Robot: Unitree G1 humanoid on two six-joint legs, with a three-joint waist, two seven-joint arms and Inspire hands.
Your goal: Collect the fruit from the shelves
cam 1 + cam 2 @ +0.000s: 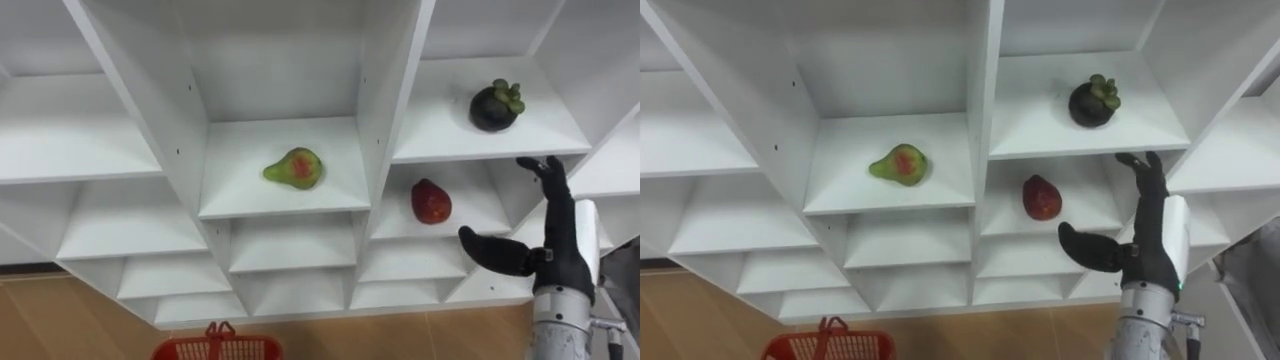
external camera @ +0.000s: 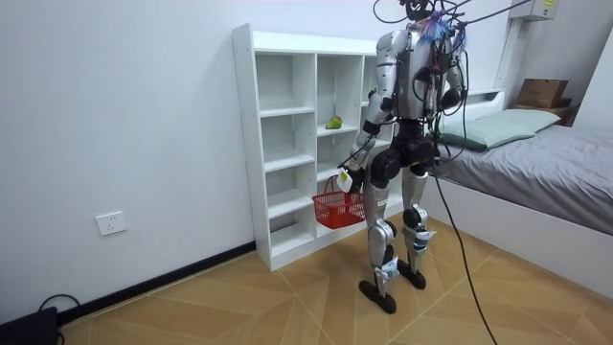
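Three fruits lie in the white closet [image 1: 385,110]. A green pear with a red blush [image 1: 294,168] rests on a middle-column shelf. In the column to its right, a dark mangosteen [image 1: 496,106] sits on the upper shelf and a red fruit [image 1: 431,201] on the shelf below. My right hand [image 1: 555,240] is raised and open in front of the closet, right of the red fruit and apart from it, thumb pointing left toward it. In the room view my left hand [image 2: 346,178] hangs low, shut on the handle of a red basket [image 2: 337,208].
I stand facing the closet with the red basket [image 1: 215,347] below the pear's column. The other shelves hold nothing. In the room view a bed [image 2: 536,163] stands behind me on the room view's right, on a wooden floor.
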